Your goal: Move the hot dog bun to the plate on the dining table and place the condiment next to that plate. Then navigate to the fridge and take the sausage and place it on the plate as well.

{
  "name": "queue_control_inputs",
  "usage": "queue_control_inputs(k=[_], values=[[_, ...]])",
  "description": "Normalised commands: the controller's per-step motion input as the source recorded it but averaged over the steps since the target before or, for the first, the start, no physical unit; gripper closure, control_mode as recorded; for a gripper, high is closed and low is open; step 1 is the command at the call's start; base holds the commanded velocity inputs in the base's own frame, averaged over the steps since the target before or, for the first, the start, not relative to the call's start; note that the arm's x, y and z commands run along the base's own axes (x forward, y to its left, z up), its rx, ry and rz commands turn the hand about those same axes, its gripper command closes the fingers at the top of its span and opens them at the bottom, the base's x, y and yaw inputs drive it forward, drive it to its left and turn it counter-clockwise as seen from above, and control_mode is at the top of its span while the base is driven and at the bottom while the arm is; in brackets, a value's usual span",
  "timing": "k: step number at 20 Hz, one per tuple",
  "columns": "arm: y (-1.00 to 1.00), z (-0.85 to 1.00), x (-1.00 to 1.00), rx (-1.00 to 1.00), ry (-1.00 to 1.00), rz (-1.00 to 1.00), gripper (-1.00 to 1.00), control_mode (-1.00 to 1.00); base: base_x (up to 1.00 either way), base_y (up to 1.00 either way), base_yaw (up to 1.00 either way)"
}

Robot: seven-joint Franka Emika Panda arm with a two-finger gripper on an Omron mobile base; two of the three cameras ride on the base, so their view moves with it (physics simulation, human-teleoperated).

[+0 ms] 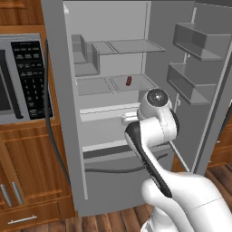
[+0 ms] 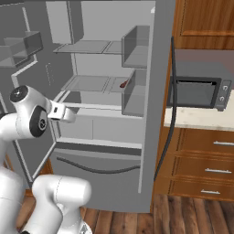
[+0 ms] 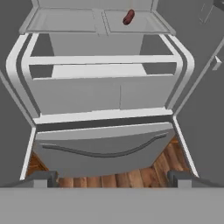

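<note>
A small dark red sausage [image 1: 129,81] lies on the right half of the middle shelf inside the open fridge [image 1: 68,136]. From the other side the sausage [image 2: 123,84] shows on the same shelf, and in the hand view the sausage [image 3: 128,17] sits near the top edge. My gripper [image 3: 113,178] is open, fingertips wide apart with nothing between them. It hangs in front of the fridge's lower drawers, well below and short of the sausage. The hot dog bun, condiment, plate and dining table are out of view.
The fridge door [image 1: 199,68] stands swung open to the right with two bins on it. A freezer drawer [image 3: 105,151] with a curved handle is shut below. A microwave [image 1: 22,81] sits in wooden cabinets to the left. Wood floor lies underneath.
</note>
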Motion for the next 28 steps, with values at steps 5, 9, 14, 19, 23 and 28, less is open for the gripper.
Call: queue_control_inputs(k=[5, 9, 14, 19, 23, 28], values=[[-0.37, 0.15, -0.24, -0.10, 0.01, -0.03, -1.00, -1.00, 0.00, 0.00, 0.00], [-0.05, 0.15, -0.71, 0.02, 0.06, 0.00, -1.00, -1.00, 0.00, 0.00, 0.00], [0.00, 0.47, -0.82, 0.01, 0.06, 0.00, -1.00, -1.00, 0.00, 0.00, 0.00], [0.00, 0.24, -0.66, 0.00, 0.00, 0.00, -1.00, -1.00, 0.00, 0.00, 0.00], [0.00, 0.01, -0.20, 0.00, 0.02, 0.00, -1.00, -1.00, 0.00, 0.00, 0.00], [0.00, 0.00, -0.01, 0.00, 0.01, 0.00, -1.00, 1.00, 0.11, 0.00, 0.00]])
